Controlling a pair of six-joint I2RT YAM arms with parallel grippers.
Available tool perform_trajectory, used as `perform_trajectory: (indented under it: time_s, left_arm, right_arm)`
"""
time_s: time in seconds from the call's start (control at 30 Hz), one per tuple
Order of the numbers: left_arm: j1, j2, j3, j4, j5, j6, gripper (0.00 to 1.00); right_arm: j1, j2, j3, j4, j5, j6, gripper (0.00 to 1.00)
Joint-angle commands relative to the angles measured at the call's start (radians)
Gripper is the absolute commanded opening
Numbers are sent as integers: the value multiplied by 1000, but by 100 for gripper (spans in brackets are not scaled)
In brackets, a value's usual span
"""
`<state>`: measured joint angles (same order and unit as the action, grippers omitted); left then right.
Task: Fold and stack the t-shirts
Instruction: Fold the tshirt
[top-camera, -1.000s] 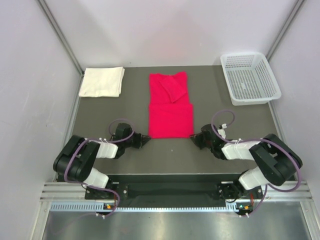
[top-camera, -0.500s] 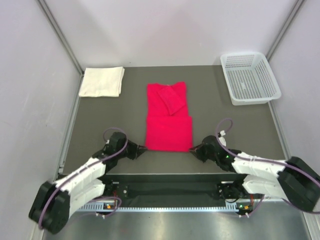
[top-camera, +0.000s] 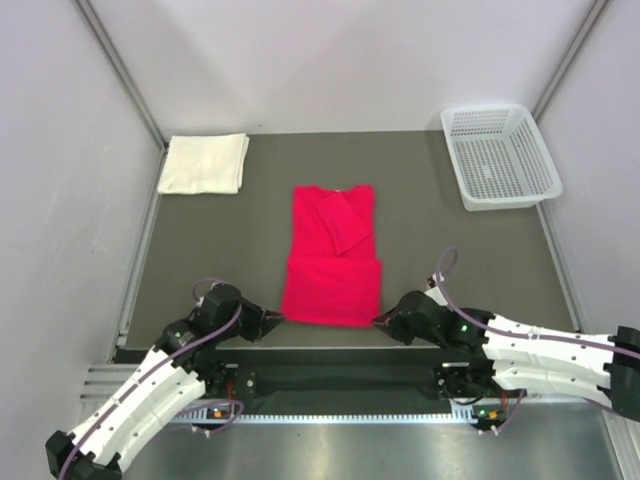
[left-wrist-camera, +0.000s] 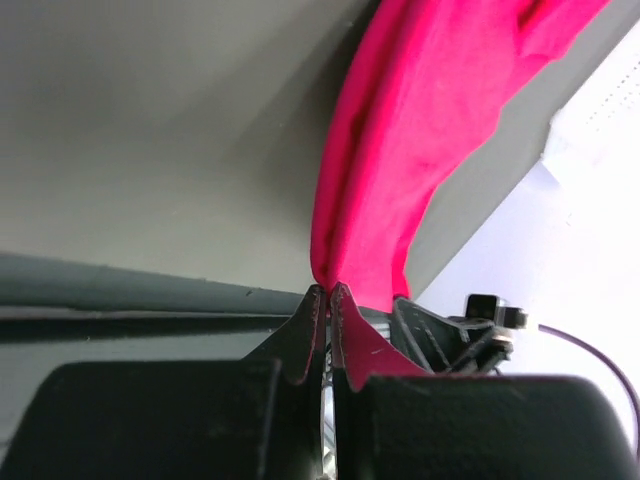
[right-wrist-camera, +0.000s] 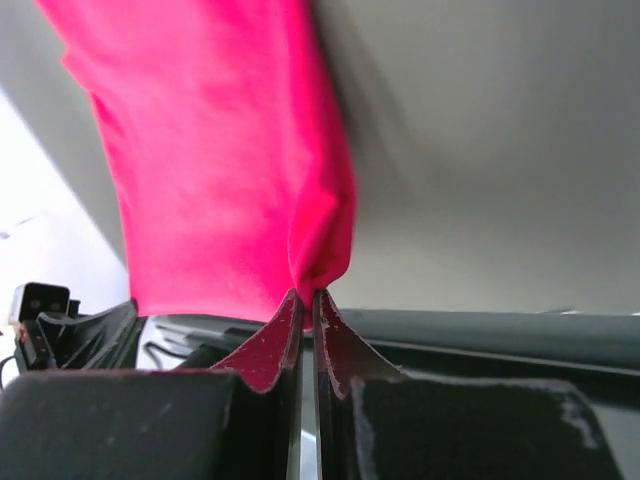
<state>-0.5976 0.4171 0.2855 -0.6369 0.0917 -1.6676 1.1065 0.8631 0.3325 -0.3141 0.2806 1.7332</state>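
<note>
Left gripper (top-camera: 274, 318) and right gripper (top-camera: 379, 320) each pinch a near corner of the red shirt (top-camera: 332, 255), jaws closed tight

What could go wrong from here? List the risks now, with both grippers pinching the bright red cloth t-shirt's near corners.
1. The left gripper and right gripper each pinch only a small tip of the bright red cloth t-shirt; a corner might slip free.
2. The shirt's near hem lies close to the near edge of the dark table; any pull toward the bases could drag it off.
</note>
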Motion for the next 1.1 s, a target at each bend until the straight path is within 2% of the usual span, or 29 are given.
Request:
perform_trajectory:
  time_s: [0.0, 0.1, 0.17, 0.2, 0.23, 0.27, 0.37, 0.43, 0.5, 0.57, 0.73, 0.87, 1.07]
  left_arm:
    - [-4, 9, 127, -132, -75, 61, 0]
    - [-4, 84, 210, -113, -84, 113, 0]
    - [-2, 184, 260, -69, -119, 175, 0]
    - [-2, 221, 295, -60, -135, 205, 0]
    - [8, 367, 373, 42, -192, 318, 0]
    - [9, 368, 412, 43, -193, 319, 0]
    - [88, 544, 565, 68, -185, 446, 0]
    - [177, 649, 619, 126, -132, 497, 0]
    - [282, 748, 668, 187, -31, 551, 0]
    - [334, 864, 736, 238, 18, 583, 0]
    - [384, 1101, 947, 255, 117, 652, 0]
    - [394, 1267, 1047, 307, 178, 651, 0]
    - [409, 1452, 1211, 356, 255, 652, 0]
  right_arm:
    - [15, -16, 98, -43, 49, -33, 0]
    - [-5, -7, 161, -43, 62, -121, 0]
    - [-88, 11, 207, -39, -5, -236, 0]
    - [-178, 20, 226, -36, -41, -279, 0]
    - [-348, 80, 300, -25, -161, -446, 0]
    - [-350, 80, 301, -19, -162, -493, 0]
    - [-462, 216, 428, -5, -276, -662, 0]
    - [-503, 342, 537, 16, -398, -733, 0]
    - [-540, 424, 652, 29, -463, -817, 0]
    - [-572, 552, 779, -9, -500, -883, 0]
    - [-643, 776, 988, -48, -590, -946, 0]
    - [-692, 895, 1170, -100, -629, -977, 0]
    - [-764, 1016, 1273, -126, -690, -979, 0]
